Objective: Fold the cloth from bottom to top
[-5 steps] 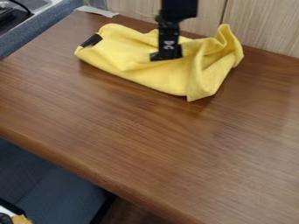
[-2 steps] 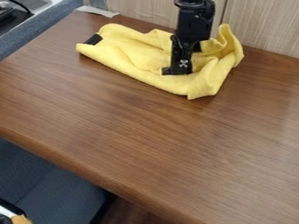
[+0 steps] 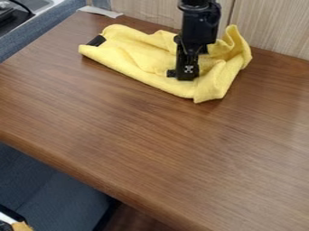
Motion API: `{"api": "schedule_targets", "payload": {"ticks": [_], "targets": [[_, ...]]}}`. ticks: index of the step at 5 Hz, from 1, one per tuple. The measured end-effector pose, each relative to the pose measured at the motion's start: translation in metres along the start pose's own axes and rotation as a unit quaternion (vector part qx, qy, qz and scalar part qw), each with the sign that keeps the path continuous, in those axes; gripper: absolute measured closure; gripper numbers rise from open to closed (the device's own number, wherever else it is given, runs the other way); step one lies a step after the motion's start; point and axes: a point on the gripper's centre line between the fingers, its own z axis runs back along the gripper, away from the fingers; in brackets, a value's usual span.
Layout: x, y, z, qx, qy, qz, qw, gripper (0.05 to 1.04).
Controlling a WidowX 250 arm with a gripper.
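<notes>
Seeing my claw (image 3: 179, 76) over the rumpled yellow cloth (image 3: 142, 56) on the brown table (image 3: 151, 135), I cannot tell how wide the claw stands.

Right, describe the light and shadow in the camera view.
Camera view: a soft, pale sheen on the right part of the wooden table; a faint shadow beside the lower right corner of the yellow cloth; darker hollows between its folds.

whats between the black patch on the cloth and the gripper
Just more of the yellow cloth, rumpled, between the black patch at one end and the gripper. The camera view shows nothing else lying there.
</notes>
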Motion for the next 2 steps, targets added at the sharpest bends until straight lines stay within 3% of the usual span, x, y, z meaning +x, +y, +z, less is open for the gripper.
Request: {"api": "schedule_targets", "payload": {"ticks": [1,2], "targets": [[-0.0024,-0.0001,0.002,0.004,0.005,0.006,1.0,0.27],[-0.0019,-0.0012,0.0056,0.004,-0.002,0.005,1.0,0.082]]}}
